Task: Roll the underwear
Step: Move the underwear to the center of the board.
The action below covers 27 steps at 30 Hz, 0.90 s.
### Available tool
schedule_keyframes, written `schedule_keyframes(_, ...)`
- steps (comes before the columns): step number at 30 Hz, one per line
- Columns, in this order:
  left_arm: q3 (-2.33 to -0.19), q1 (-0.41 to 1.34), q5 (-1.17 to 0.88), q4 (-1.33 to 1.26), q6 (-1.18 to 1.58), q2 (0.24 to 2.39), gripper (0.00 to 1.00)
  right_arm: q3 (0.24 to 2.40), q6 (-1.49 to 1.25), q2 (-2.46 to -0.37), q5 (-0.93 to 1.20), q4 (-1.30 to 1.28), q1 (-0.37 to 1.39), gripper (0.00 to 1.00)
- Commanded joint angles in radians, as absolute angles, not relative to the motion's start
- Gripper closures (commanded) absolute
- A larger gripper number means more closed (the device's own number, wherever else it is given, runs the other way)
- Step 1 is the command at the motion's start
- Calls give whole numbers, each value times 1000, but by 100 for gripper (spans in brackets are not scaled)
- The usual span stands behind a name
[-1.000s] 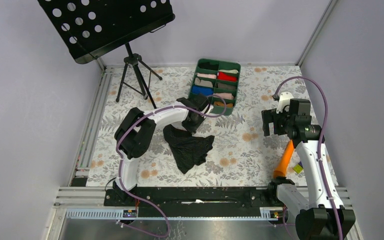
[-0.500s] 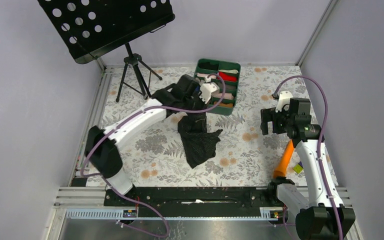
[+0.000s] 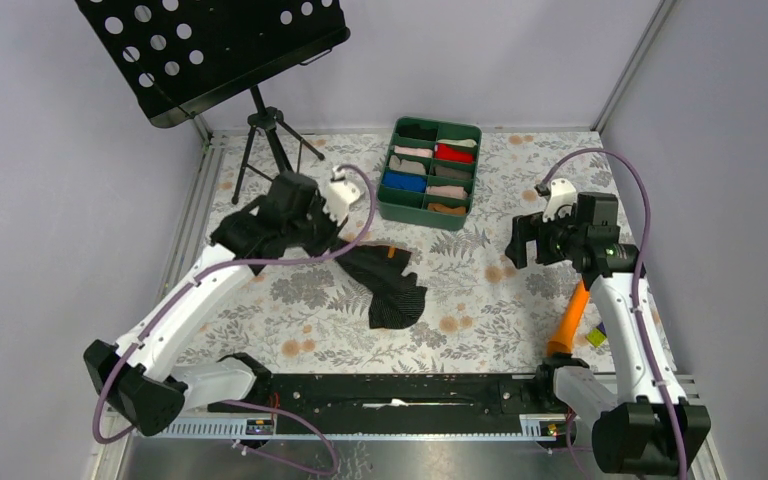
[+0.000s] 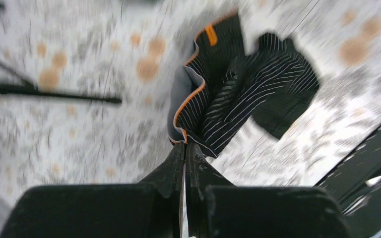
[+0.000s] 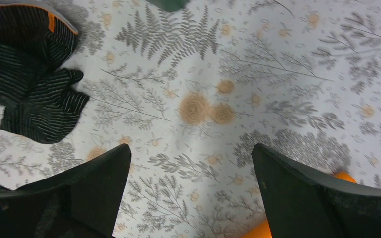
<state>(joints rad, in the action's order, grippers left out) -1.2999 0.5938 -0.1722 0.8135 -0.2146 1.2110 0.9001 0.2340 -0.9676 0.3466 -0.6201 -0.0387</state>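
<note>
The underwear [image 3: 392, 292] is a black pinstriped garment with an orange-edged waistband and a small orange tag, lying crumpled on the floral table cover left of centre. My left gripper [image 3: 343, 253] is shut on a corner of its waistband. In the left wrist view the underwear [image 4: 243, 94] trails away from my left gripper [image 4: 186, 145], blurred by motion. My right gripper [image 3: 520, 246] hovers open over bare cloth to the right. The right wrist view has the underwear [image 5: 30, 94] at the far left, well apart from my right gripper [image 5: 191, 148].
A green divided tray [image 3: 396, 205] with small cloth rolls stands at the back centre. A black music stand on a tripod [image 3: 263, 135] rises at the back left. An orange object [image 3: 568, 322] lies by the right arm. Walls close in on three sides.
My left arm has swung left and away from the tray, dragging the underwear by its waistband; the garment's held corner is now raised off the table. The right gripper has shifted slightly left.
</note>
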Motion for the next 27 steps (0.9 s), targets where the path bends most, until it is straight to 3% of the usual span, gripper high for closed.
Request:
schedule_keyframes(1,-1091,575,67,792,-315,1151,100,941,182,-1040,480,-511,-7,1)
schedule_keyframes(10,-878,532,332,678,-279,1152,100,1046,154,-1237,428,-414,248,2)
schedule_keyframes(11,-880,524,356,683,-252,1156,93,1061,153,-1266,424,-401,281,2)
schedule_keyframes(14,-894,486,353,715,-189,1133,51,1119,153,-1369,425,-362,377,6)
schedule_keyframes(16,-899,465,351,741,-148,1108,37,1163,159,-1444,442,-337,418,13)
schedule_keyframes(20,-916,459,364,757,-141,1063,20,1277,181,-1622,543,-337,474,32)
schedule_keyframes(23,-999,449,290,818,-123,1085,16,1351,218,-1723,553,-359,528,30)
schedule_keyframes(27,-1085,382,134,931,-101,1171,18,1423,250,-1830,546,-369,597,27)
